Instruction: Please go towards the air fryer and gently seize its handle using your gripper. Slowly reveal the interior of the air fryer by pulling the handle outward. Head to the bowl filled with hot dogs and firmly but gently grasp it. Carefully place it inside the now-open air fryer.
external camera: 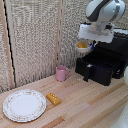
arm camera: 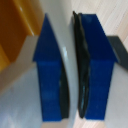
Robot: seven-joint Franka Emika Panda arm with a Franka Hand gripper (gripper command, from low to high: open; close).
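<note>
On the exterior view's right, the air fryer [external camera: 106, 59] stands at the back of the table [external camera: 85, 102], against the screen [external camera: 35, 37]. Its drawer [external camera: 96, 70] is pulled out toward the front, and the handle [external camera: 87, 72] juts from the drawer front. The bowl [external camera: 83, 48], with hot dogs [external camera: 82, 44] in it, hangs above the open drawer, held under the gripper [external camera: 90, 46]. The mug [external camera: 61, 73] sits left of the fryer, near the screen. The block [external camera: 53, 98] lies farther forward, with the plate [external camera: 24, 105] just beside it on the left.
</note>
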